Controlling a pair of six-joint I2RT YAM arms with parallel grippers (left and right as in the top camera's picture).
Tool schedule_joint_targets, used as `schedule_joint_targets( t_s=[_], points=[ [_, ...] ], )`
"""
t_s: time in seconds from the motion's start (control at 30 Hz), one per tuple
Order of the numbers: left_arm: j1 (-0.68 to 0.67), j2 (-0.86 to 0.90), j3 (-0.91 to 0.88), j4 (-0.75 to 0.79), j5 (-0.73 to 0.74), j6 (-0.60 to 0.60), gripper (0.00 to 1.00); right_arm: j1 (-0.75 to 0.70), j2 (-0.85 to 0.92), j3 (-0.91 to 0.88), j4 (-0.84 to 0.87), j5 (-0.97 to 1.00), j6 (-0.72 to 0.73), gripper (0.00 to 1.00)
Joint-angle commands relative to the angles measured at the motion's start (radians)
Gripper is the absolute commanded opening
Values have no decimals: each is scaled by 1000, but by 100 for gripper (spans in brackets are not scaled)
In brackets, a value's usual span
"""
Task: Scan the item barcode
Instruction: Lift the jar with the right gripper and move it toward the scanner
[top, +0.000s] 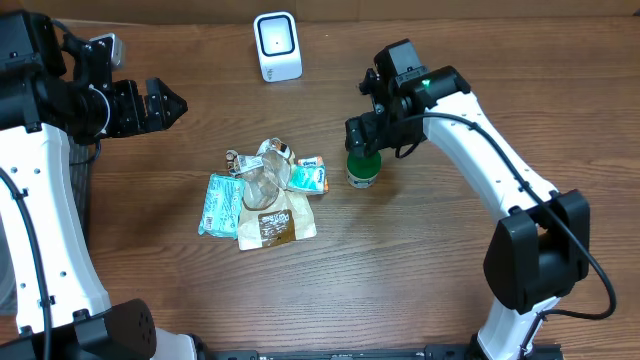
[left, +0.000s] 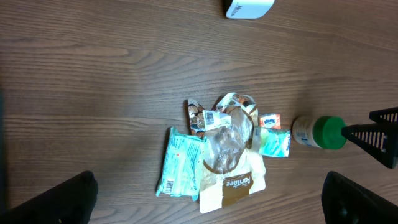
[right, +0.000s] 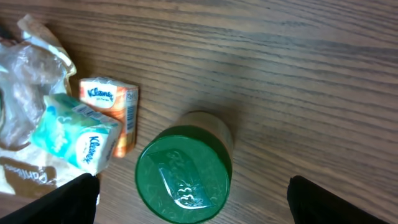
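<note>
The jar stands on the table right of centre, its green lid turned up toward the right wrist camera. The right gripper hangs directly over it with the jaws spread wide. One finger sits left of the lid and the other well off to the right, and neither touches the jar.

Just beside the jar on its left lie two small tissue packs, a teal one and an orange one, touching each other. They form the near edge of a loose pile. This pile also holds a crumpled clear wrapper, a brown-and-cream bag and a pale green pack at its far left.

The scanner sits at the back of the table, well apart from the jar and from the pile, with bare wood between them.

The left gripper hovers over the left side of the table with its jaws wide apart, holding nothing, and it is well clear of the pile.
</note>
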Motion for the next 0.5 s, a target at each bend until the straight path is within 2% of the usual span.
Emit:
schedule_joint_targets(
  t_s=[0.0, 0.47],
  points=[
    [-7, -11, 5, 0, 14, 23, 100, 35, -4, 28, 6, 62, 32, 95],
    [-7, -11, 5, 0, 14, 23, 99, 47, 74, 27, 9, 70, 23, 92]
  ],
)
